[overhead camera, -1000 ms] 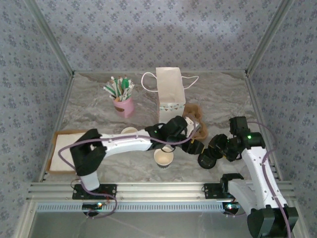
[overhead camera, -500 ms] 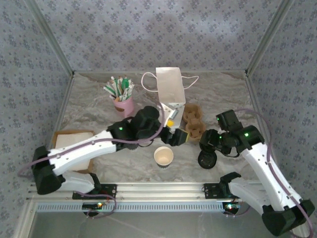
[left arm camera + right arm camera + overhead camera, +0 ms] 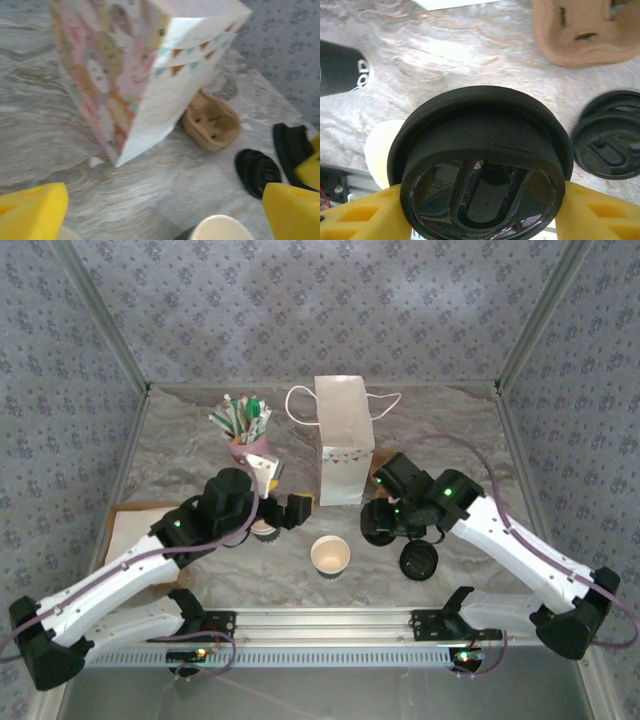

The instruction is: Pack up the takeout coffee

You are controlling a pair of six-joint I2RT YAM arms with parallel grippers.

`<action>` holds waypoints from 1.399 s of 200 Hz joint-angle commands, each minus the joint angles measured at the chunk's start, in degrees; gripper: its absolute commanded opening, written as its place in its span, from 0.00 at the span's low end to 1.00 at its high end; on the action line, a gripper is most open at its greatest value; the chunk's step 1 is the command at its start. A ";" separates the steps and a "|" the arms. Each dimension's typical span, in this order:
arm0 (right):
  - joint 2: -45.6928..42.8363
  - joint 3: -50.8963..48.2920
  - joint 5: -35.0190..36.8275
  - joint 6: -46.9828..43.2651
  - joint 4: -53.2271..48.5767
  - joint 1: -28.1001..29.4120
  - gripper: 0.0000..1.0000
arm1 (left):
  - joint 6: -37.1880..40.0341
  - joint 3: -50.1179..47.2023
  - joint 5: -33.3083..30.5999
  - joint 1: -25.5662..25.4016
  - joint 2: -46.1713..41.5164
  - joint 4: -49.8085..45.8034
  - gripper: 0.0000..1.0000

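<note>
The paper cup (image 3: 330,556) stands open on the marble table (image 3: 180,455), cream inside; its rim shows in the left wrist view (image 3: 220,231) and beside the lid in the right wrist view (image 3: 381,152). My right gripper (image 3: 383,525) hovers just right of and beyond the cup, shut on a black lid (image 3: 480,170) that sits edge-to-edge between its yellow fingers (image 3: 362,215). A second black lid (image 3: 418,561) lies flat on the table to the right. My left gripper (image 3: 298,510) hangs open and holds nothing, left of and beyond the cup, facing the paper bag (image 3: 145,65).
The white patterned paper bag (image 3: 343,430) stands upright at the back middle. The brown cup carrier (image 3: 212,122) lies beside it. A pink cup of straws (image 3: 250,445) is at the back left, a flat cardboard tray (image 3: 130,530) at the left edge. Another cup (image 3: 263,531) sits under my left arm.
My left arm has drawn back to the left, away from the carrier, and its jaws have opened wide. My right arm has carried the lid leftward, closer to the cup.
</note>
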 commanded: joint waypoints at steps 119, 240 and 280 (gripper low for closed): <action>23.55 17.66 -3.83 -6.19 -8.60 12.51 0.69 | 4.73 -16.41 7.40 2.51 -18.15 14.55 1.00; 29.72 19.50 -2.53 -6.14 -10.75 15.88 0.70 | 4.37 -21.62 -2.94 2.48 -31.01 13.81 1.00; 31.49 20.74 -1.83 -6.45 -10.87 15.96 0.70 | 4.45 -22.31 -4.62 2.49 -32.87 13.42 0.99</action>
